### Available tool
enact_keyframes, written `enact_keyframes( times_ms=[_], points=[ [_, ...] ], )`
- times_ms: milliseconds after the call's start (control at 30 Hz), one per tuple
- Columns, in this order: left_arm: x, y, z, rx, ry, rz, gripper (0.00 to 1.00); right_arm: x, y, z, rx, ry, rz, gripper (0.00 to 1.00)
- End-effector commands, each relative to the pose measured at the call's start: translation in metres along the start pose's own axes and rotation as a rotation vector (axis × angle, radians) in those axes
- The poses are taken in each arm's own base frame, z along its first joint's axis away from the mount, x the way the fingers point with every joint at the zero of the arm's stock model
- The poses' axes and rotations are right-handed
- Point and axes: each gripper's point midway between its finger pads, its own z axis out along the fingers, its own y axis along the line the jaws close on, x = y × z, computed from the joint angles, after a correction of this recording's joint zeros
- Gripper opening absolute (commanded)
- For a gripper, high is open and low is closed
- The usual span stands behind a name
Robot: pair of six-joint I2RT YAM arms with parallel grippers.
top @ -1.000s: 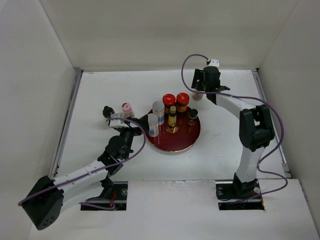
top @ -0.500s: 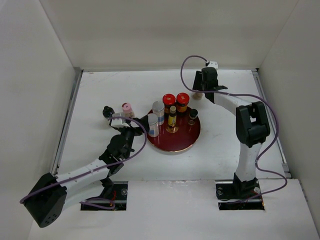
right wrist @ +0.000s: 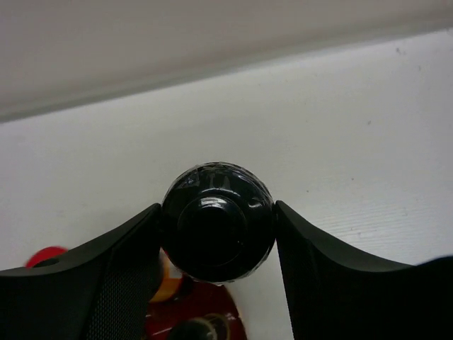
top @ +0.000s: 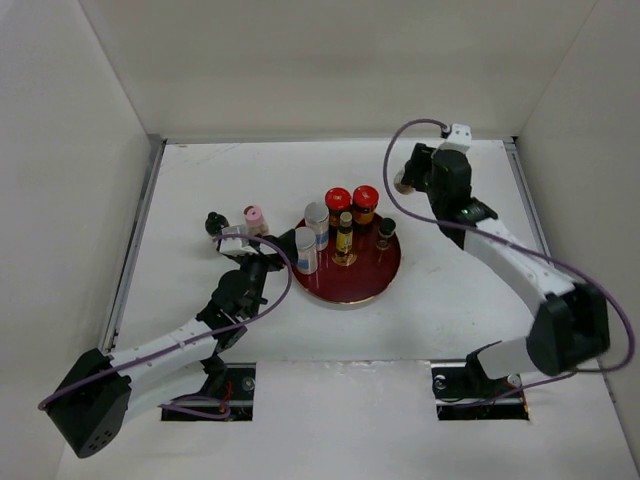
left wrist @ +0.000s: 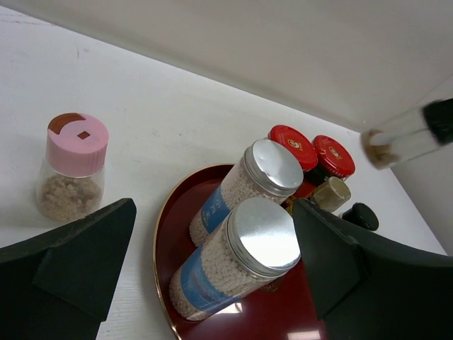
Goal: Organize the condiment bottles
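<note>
The right gripper (right wrist: 218,237) was closed on a black-capped bottle (right wrist: 216,216), held in the air behind the tray (top: 352,286). The left gripper (left wrist: 212,265) stood wide open (holding nothing) beside the tray, facing two silver-capped jars (left wrist: 263,237) on it.

The left arm (top: 180,345) lies low, angled far-right, left gripper (left wrist: 212,212) spread wide. The right arm (top: 510,260) arches far-left, right gripper (right wrist: 218,237) clamping a black-capped bottle (right wrist: 218,212).

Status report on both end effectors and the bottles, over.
Left end effector open, facing two silver-capped jars on tray. Right end effector shut on black-capped bottle. Pink-capped jar off tray, on table.
</note>
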Motion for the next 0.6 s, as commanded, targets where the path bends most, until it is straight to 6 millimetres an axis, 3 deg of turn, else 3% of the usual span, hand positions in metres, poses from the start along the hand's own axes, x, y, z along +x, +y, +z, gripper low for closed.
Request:
enact_keyframes(
  times_ms=[0,167,300,400,467,567],
  points=[
    [-0.012,-0.005,0.000,0.022,-0.041,-0.038,0.96,-0.068,0.017,-0.067,-0.085,-0.241,0.104,0.52],
    [-0.018,-0.009,-0.002,0.037,-0.054,-0.049,0.96,-0.045,0.044,-0.146,-0.260,-0.222,0.126,0.52],
    [-0.020,-0.009,-0.002,0.036,-0.058,-0.048,0.96,0.010,0.070,-0.181,-0.388,-0.097,0.129,0.51],
    [-0.026,-0.009,0.000,0.026,-0.069,-0.047,0.96,0.053,0.088,-0.191,-0.443,-0.002,0.135,0.51],
    [-0.029,-0.008,0.000,0.017,-0.070,-0.043,0.95,0.078,0.092,-0.185,-0.436,0.042,0.117,0.51],
    [-0.033,-0.003,0.001,-0.029,-0.074,-0.030,0.95,0.098,0.092,-0.172,-0.404,0.050,0.093,0.51]
  ],
)
